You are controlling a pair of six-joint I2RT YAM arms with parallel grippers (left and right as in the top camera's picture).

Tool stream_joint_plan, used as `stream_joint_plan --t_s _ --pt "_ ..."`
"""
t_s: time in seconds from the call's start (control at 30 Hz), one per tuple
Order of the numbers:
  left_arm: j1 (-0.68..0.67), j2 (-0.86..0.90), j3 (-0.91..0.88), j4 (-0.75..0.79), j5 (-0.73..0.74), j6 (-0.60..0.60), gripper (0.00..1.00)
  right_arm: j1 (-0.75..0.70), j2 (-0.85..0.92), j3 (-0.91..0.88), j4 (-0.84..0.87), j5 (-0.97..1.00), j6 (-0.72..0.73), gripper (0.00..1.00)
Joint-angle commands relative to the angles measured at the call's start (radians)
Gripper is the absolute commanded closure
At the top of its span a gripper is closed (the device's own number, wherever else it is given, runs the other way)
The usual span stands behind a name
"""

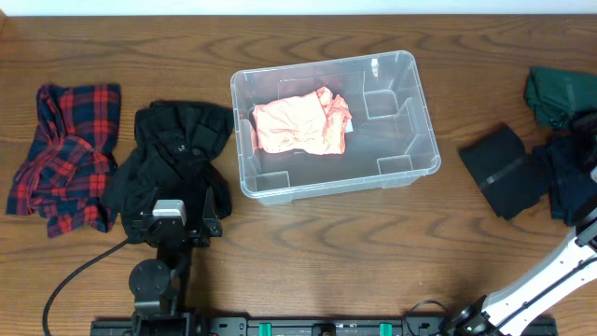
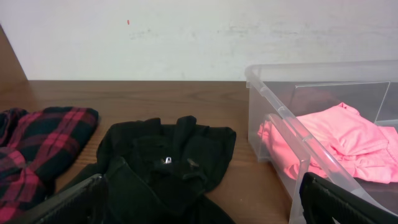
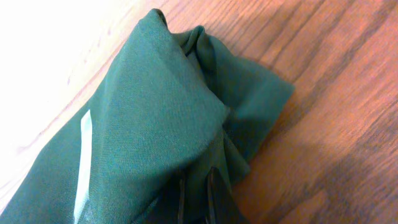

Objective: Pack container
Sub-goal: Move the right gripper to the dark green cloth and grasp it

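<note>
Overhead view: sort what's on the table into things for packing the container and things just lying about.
For the job: container; pink garment, already inside; probably the black garment, plaid shirt, green cloth and folded black cloth waiting outside.
Lying about: black cable; rig rail at the near edge.

Container (image 1: 392,140) clear glossy plastic; table (image 1: 326,257) grained wood; green garment (image 3: 155,124) matt cloth.

The container (image 1: 403,142) is a clear plastic box with round corners and a rim all around. It stands flat on the worktop (image 1: 326,252), near the middle, turned a little, with its top open. Small steps show in its corners. A crumpled pink cloth (image 1: 300,123) lies in its left half.
</note>
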Motion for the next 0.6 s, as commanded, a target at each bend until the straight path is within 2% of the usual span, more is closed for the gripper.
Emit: stream_joint_plan --t_s 0.0,0.57 --pt "0.003 -0.004 -0.017 -0.034 0.015 -0.002 0.02 0.012 -0.051 -0.001 -0.055 -0.04 0.003 0.99" --pt "0.003 -0.004 -0.017 -0.034 0.015 -0.002 0.02 0.073 -0.485 0.0 -0.312 -0.131 -0.027 0.99"
